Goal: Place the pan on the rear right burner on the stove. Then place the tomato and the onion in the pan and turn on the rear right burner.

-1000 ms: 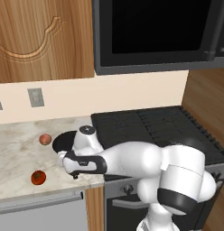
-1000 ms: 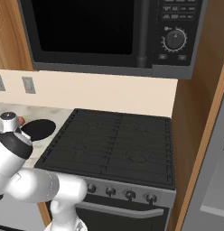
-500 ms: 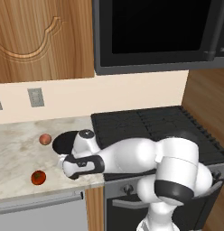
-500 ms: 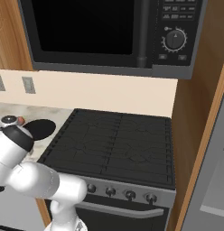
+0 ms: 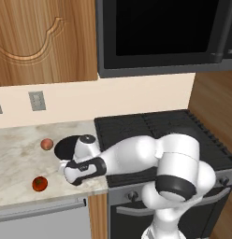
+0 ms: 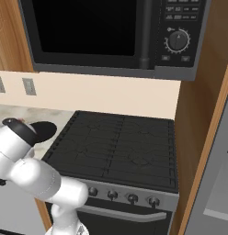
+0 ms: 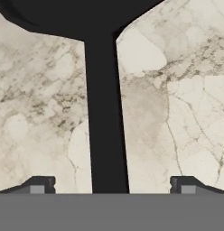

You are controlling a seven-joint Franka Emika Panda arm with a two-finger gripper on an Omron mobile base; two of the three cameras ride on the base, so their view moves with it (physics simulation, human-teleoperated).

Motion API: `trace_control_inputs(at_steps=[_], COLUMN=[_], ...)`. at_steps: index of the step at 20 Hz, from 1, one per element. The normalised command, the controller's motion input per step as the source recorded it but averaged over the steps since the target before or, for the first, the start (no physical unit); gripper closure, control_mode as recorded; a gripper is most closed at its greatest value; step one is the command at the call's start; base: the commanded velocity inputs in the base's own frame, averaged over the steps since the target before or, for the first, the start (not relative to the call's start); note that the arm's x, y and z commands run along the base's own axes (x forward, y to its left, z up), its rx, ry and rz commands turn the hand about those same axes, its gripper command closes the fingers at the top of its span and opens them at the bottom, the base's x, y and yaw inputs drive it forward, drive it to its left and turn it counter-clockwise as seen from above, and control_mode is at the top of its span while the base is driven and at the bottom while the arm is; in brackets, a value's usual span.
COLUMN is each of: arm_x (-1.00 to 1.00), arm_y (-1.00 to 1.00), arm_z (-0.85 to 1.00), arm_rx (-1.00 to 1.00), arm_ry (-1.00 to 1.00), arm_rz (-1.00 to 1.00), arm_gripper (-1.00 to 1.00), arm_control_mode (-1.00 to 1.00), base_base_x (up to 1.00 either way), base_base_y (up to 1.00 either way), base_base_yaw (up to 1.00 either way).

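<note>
The black pan (image 5: 65, 146) lies on the marble counter left of the stove (image 5: 150, 130), partly covered by my arm; it also shows as pan (image 6: 42, 130). Its thin straight handle (image 7: 105, 117) runs up the hand view between my fingertips (image 7: 39, 185). My gripper (image 7: 111, 186) is open, low over the counter, straddling the handle without closing on it. The pale onion (image 5: 46, 144) sits just left of the pan. The red tomato (image 5: 39, 183) lies nearer the counter's front edge. The rear right burner (image 6: 145, 128) is bare.
A black microwave (image 6: 111, 32) hangs above the stove. A wood panel (image 6: 198, 137) walls off the stove's right side. Knobs (image 6: 131, 198) line the stove's front. The counter's front edge (image 5: 47, 200) runs just below the tomato.
My hand has settled slightly lower over the pan handle while the arm's elbow shifted a little. Pan, tomato and onion have not moved.
</note>
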Motion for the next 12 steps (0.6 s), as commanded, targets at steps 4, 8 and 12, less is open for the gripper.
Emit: trace_control_inputs(at_steps=[4, 8, 12], arm_x=[0.03, 0.00, 0.00], arm_y=[0.09, 0.01, 0.00], arm_z=[-0.11, 0.00, 0.00], arm_rx=[0.00, 0.00, 0.00], arm_ry=[0.00, 0.00, 0.00], arm_rz=[0.00, 0.00, 0.00], arm_gripper=[-1.00, -1.00, -1.00], arm_control_mode=[-1.00, -1.00, -1.00], base_base_x=[0.00, 0.00, 0.00], base_base_y=[0.00, 0.00, 0.00], base_base_yaw=[0.00, 0.00, 0.00])
